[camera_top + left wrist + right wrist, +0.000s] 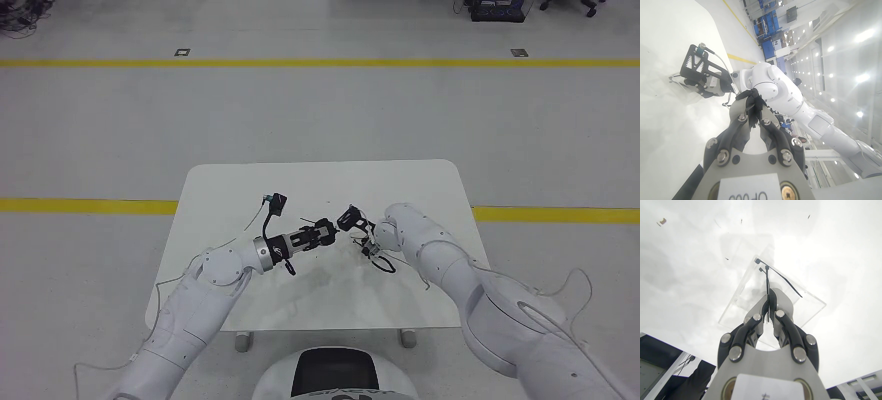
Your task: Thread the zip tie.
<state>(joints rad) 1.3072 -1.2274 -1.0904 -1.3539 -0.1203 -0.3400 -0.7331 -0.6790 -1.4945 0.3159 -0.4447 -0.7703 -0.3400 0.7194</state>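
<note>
Black ribbed pads of my right gripper are clamped tight on the zip tie, which stands out past the fingertips at frame centre, head outermost. Beyond it I see a clear tray holding spare ties on the white table. In the top view my left gripper sits mid-table, just left of the right one, pinched closed with black frayed material at its tips.
</note>
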